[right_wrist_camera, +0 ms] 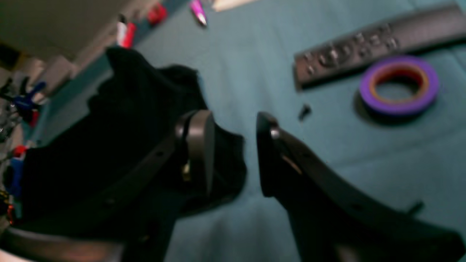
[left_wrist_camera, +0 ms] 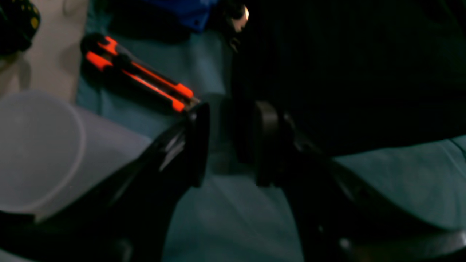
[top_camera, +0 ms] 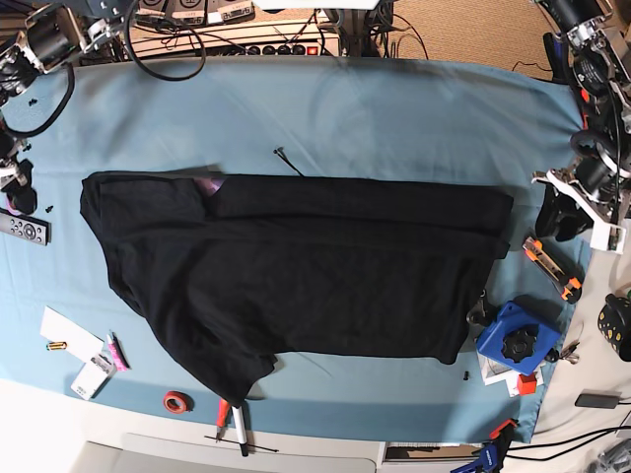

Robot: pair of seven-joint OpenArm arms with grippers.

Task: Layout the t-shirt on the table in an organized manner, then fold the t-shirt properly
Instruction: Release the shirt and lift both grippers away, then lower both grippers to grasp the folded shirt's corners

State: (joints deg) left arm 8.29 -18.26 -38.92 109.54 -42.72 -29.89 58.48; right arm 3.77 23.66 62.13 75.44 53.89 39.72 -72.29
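Note:
The black t-shirt [top_camera: 296, 266] lies spread across the light blue table [top_camera: 375, 108], with a bit of purple print [top_camera: 209, 184] showing at a fold near its upper left. My left gripper [top_camera: 557, 217] is open and empty by the shirt's right edge. In the left wrist view [left_wrist_camera: 231, 142] one finger is high above the shirt's edge [left_wrist_camera: 346, 72]. My right gripper [top_camera: 15, 187] is open and empty at the table's left border. In the right wrist view [right_wrist_camera: 233, 153] one finger is over a shirt corner [right_wrist_camera: 109, 138].
An orange box cutter [left_wrist_camera: 138, 74] and a translucent cup [left_wrist_camera: 36, 153] lie beside the left gripper. A remote [right_wrist_camera: 378, 40] and a purple tape roll [right_wrist_camera: 398, 83] lie by the right gripper. A blue tool [top_camera: 513, 340], a red tape roll [top_camera: 177, 401] and a marker [top_camera: 237, 424] sit along the front.

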